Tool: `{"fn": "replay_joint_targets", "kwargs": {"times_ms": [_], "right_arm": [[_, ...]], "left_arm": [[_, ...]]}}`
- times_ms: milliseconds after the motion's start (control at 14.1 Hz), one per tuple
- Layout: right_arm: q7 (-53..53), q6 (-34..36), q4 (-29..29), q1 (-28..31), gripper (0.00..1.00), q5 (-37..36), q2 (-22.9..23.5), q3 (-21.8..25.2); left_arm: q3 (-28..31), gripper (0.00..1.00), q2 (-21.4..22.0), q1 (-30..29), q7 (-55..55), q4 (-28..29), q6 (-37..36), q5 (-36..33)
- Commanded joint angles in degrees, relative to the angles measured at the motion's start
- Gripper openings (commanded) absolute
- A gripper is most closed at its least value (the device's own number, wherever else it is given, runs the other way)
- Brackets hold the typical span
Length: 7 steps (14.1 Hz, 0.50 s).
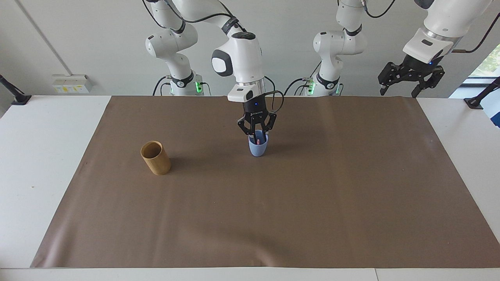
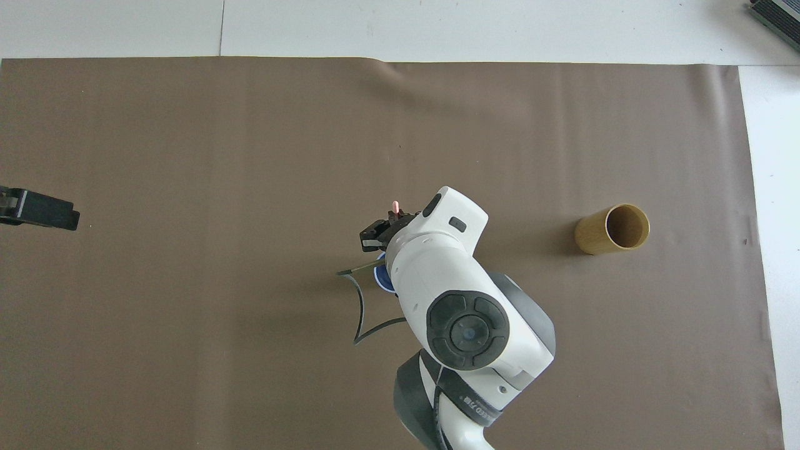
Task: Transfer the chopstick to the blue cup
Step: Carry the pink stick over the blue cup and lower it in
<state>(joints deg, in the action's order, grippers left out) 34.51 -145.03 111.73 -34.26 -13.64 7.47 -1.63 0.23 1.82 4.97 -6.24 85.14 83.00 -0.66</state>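
Thin pink chopstick (image 1: pixel 258 138) upright in pale-blue cup (image 1: pixel 258 148); right gripper (image 1: pixel 257 137) grip unclear; left gripper (image 1: pixel 402 88) wide.

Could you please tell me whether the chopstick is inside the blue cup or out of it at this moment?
In: the chopstick stands with its lower end inside the blue cup, its pink top between the right gripper fingertips.

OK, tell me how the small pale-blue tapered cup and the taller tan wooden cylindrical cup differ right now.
The pale-blue tapered cup is shorter and narrows toward its base; the tan wooden cylindrical cup is taller and straight-sided. The blue cup has the thin pink chopstick in its mouth, with the right gripper just above its rim; nothing shows in or over the wooden cup. The wooden cup stands toward the right arm's end of the table. Both stand upright, handleless, on the brown mat.
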Motion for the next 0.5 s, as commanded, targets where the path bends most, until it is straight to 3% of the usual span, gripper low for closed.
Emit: {"fn": "replay_joint_targets", "kwargs": {"times_ms": [0,213,425], "right_arm": [[1.7,2.5,-1.6,0.8,1.00,-0.9,-1.1,0.1],[1.3,13.6,-8.8,3.0,1.00,-1.0,-1.2,0.7],[0.6,20.0,-11.0,7.3,1.00,-0.3,-3.8,0.6]], "left_arm": [[-0.1,1.00,1.3,-0.3,-0.7,1.1,-0.6,-0.5],[-0.1,1.00,1.2,-0.4,-0.1,1.0,-0.6,-0.5],[-0.1,1.00,1.2,-0.4,0.1,1.0,-0.6,-0.5]]}}
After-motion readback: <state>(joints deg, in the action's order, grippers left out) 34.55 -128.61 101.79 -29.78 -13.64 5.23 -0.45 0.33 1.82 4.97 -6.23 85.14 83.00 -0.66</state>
